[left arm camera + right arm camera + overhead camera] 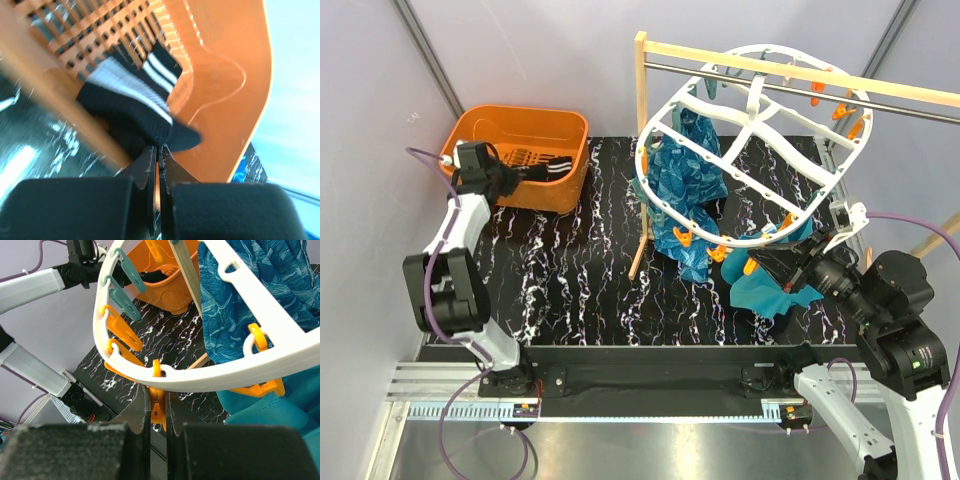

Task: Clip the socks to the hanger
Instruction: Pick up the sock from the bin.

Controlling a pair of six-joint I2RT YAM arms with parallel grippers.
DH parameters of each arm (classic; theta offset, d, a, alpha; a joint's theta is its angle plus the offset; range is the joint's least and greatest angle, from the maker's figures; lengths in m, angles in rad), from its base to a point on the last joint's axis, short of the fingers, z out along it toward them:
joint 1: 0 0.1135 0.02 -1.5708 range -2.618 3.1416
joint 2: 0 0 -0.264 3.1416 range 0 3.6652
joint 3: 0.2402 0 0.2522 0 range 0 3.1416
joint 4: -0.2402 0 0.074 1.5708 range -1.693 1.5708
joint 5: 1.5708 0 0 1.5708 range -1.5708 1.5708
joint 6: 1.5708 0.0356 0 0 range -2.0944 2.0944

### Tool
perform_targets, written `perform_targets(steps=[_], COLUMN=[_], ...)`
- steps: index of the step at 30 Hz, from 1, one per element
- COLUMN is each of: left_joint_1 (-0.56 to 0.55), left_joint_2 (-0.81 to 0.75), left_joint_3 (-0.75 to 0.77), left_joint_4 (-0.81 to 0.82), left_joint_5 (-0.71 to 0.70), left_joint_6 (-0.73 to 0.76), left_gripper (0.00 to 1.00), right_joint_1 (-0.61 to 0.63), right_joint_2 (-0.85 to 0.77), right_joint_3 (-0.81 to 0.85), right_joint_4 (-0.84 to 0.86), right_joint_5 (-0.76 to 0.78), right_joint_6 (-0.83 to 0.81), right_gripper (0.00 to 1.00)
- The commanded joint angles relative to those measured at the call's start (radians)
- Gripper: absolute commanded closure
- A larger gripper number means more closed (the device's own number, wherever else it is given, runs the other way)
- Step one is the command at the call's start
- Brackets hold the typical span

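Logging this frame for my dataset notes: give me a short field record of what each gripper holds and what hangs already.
left gripper: shut on black white-striped sock at orange plastic basket
right gripper: shut on orange clip of white oval plastic hanger
hanging from hanger: blue patterned cloth
under hanger: plain teal cloth
socks on hanger: none visible

Black white-veined table (580, 280), orange basket (545, 190) at far left, wooden rack (641, 120) standing mid-table, teal cloth (760, 295) at right
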Motion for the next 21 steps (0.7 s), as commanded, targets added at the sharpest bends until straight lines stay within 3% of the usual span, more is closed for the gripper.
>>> perform_targets(steps=[1, 15, 21], left_joint_1=[-0.022, -0.045, -0.045], left_joint_2=[-0.110, -0.249, -0.222], left_joint_3=[-0.091, -0.208, -0.154], left_joint_4=[0.006, -0.183, -0.102], left_joint_5=[-0.069, -0.214, -0.137], left_joint_6=[-0.001, -0.063, 0.093], left_gripper=[1.00, 1.00, 1.00], right_joint_1=[-0.002, 0.000, 0.000], right_joint_2=[0.012, 0.020, 0.023], right_joint_3=[-0.007, -0.017, -0.024], right_joint_4=[0.006, 0.007, 0.016], right_joint_5=[-0.029, -0.031, -0.035], right_joint_6=[0.015, 0.019, 0.027], right_gripper=[1.00, 1.00, 1.00])
